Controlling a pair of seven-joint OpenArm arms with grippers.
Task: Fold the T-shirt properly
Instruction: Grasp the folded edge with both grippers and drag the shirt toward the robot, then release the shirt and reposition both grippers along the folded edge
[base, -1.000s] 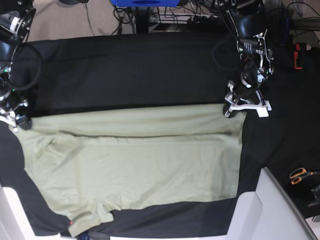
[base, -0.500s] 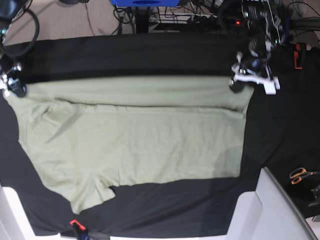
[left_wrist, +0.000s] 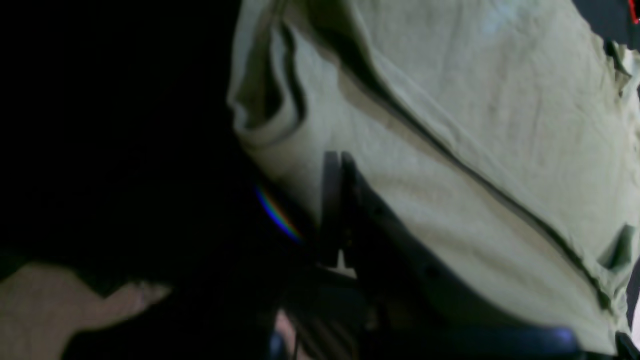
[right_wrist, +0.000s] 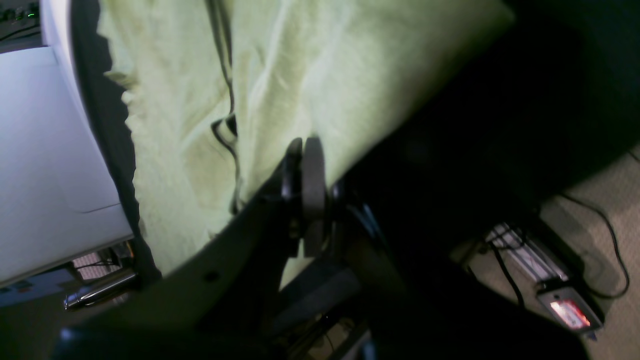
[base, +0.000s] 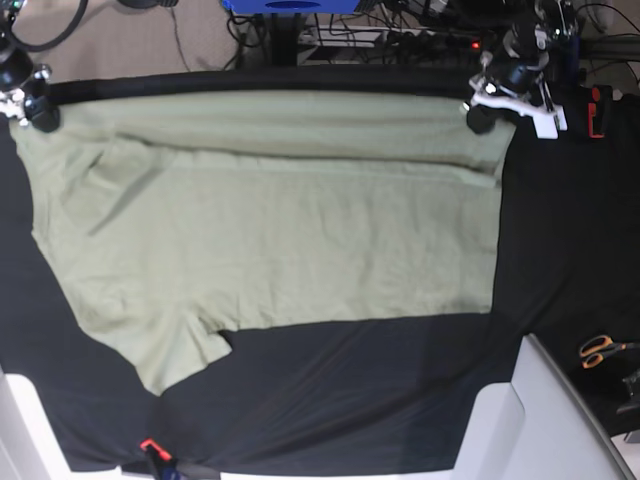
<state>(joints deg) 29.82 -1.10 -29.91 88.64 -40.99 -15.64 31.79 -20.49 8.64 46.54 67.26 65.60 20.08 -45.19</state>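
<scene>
The pale sage-green T-shirt (base: 270, 230) lies spread over the black cloth (base: 560, 260), stretched along its far edge between both grippers. My left gripper (base: 482, 112) is shut on the shirt's far right corner; in the left wrist view its fingers (left_wrist: 332, 200) pinch the green fabric (left_wrist: 475, 125). My right gripper (base: 38, 108) is shut on the shirt's far left corner; in the right wrist view its closed fingers (right_wrist: 305, 185) grip the shirt's edge (right_wrist: 300, 75). A sleeve (base: 165, 355) hangs toward the near left. The collar is not visible.
Orange-handled scissors (base: 600, 350) lie at the right edge. A white surface (base: 540, 420) sits at the near right and another shows in the right wrist view (right_wrist: 45, 150). A small red-and-black object (base: 150, 448) is at the near edge. Cables and a blue stand (base: 290, 8) lie beyond the table.
Both grippers have pulled the shirt's far edge away from the camera toward the table's back edge. The whole shirt has slid back with them, uncovering black cloth at the front.
</scene>
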